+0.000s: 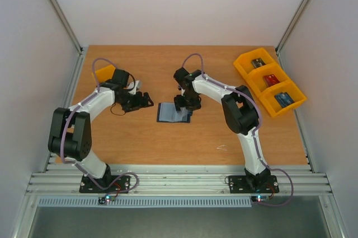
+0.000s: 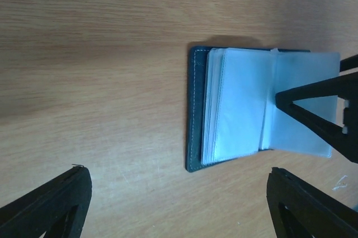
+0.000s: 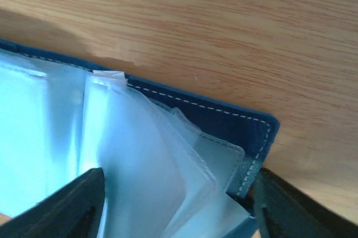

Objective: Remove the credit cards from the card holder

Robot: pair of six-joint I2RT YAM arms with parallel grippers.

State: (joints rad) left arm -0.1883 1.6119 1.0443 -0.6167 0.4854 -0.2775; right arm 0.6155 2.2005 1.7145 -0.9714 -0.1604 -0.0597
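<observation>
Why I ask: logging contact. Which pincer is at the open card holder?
The right pincer: its fingers straddle the pale sleeves of the card holder, while the left pincer hangs open off to the side.

High overview; two wrist close-ups, apparently downward, on card holder (image 2: 240, 109)

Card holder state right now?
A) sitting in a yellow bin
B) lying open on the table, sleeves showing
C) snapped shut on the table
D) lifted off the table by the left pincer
B: the card holder lies flat on the table with its cover spread and its pale sleeves fanned out.
</observation>
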